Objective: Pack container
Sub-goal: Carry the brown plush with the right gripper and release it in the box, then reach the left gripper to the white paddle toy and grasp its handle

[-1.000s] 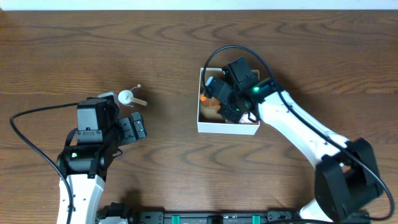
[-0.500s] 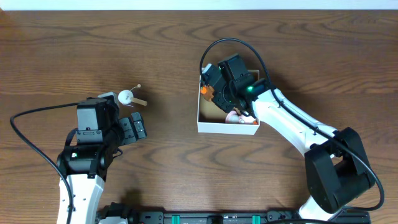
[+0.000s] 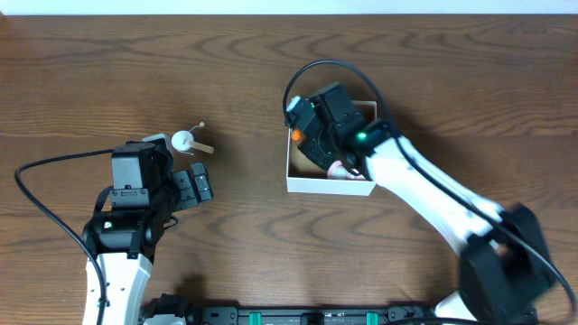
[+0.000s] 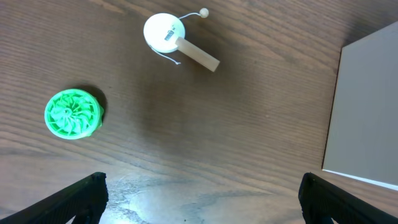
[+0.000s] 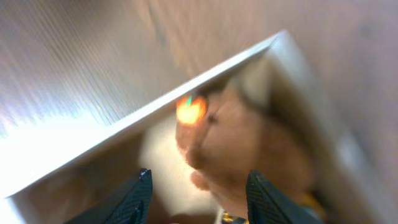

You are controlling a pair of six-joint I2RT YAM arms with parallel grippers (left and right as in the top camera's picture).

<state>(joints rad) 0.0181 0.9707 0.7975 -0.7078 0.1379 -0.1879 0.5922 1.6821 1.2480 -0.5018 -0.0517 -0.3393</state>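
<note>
1. The whole picture is heavily blurred.
2. A corner of the shallow cardboard box with a white rim and brown inside (image 5: 236,62) fills the middle and right, resting on the dark brown wooden table (image 5: 74,56).
3. Inside that corner lies a rounded brown shape (image 5: 249,143), too smeared to name, with a bright orange spot (image 5: 191,109) at its upper left edge.
4. A pale patch (image 5: 158,149) sits just left of the brown shape.
5. The right gripper (image 5: 200,196) is over the box at the lower edge, its two black fingertips (image 5: 140,193) spread apart with nothing clamped between them.

I see a dark wood-grain table (image 3: 244,54) carrying 3 things. The container (image 3: 312,185) sits right of centre. Well apart to its left lies a white stick-handled disc toy (image 4: 164,32), with a green ribbed disc (image 4: 73,113) near it.
</note>
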